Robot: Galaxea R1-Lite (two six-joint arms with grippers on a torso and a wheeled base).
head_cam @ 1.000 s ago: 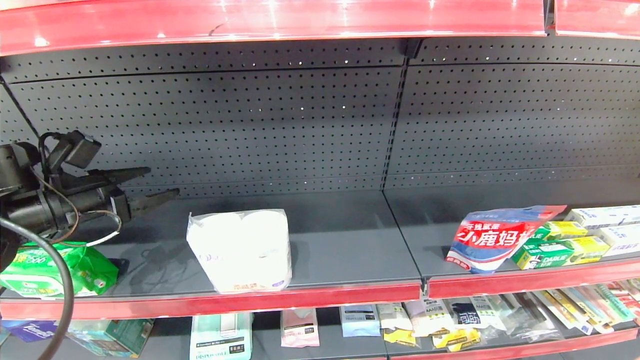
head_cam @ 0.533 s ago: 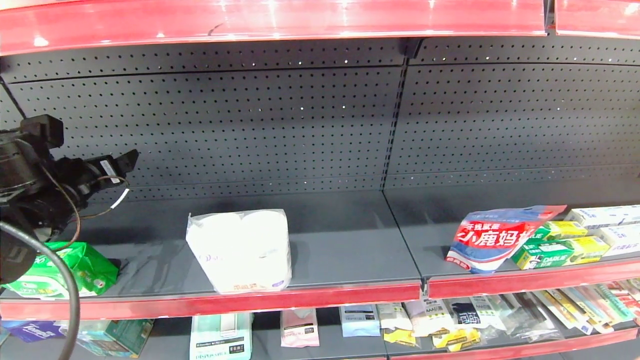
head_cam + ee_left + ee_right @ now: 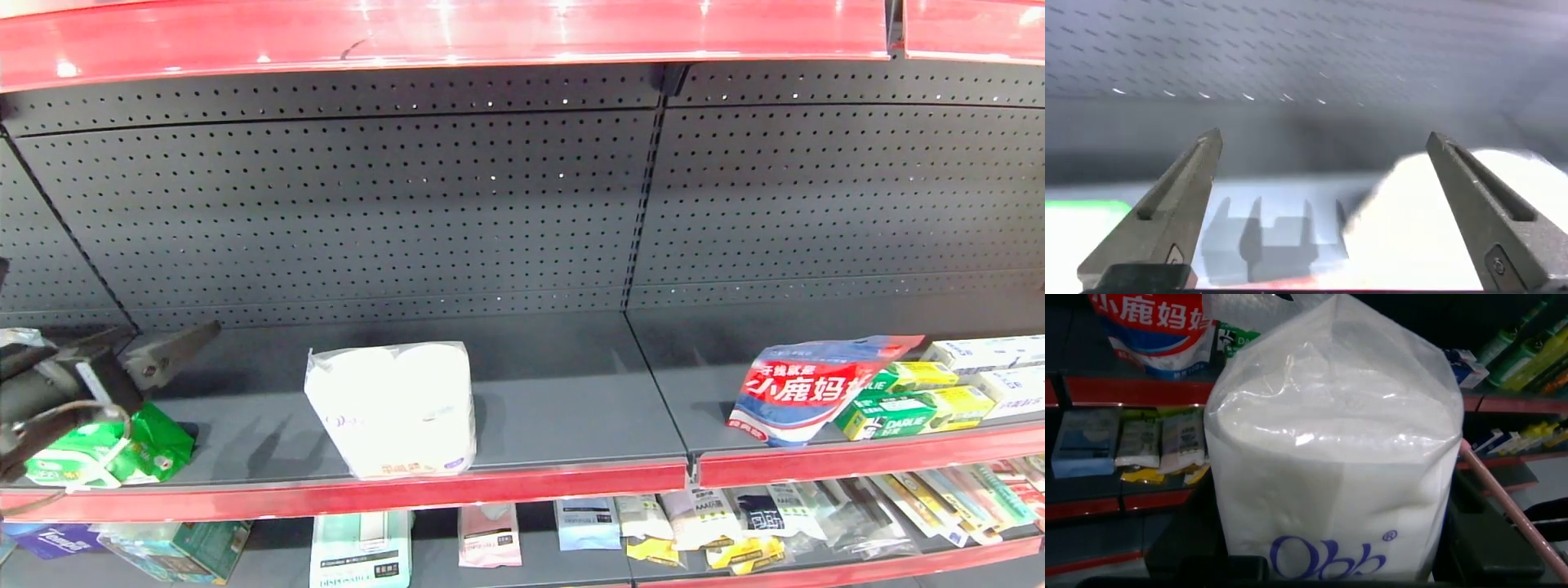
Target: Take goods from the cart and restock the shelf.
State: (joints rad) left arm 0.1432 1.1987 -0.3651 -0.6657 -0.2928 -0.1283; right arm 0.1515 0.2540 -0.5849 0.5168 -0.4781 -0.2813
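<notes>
Tissue pack [image 3: 390,408] stands near the front of the shelf [image 3: 531,482]; left gripper [image 3: 1324,137], spread wide, hovers left of it. Right gripper [image 3: 1327,555] apparently pinches another pack [image 3: 1331,457].

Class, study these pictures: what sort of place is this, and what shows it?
Most likely a shop aisle: tiered shelving with red front rails, a perforated back panel, and packaged goods such as a white tissue pack and toothpaste boxes.
</notes>
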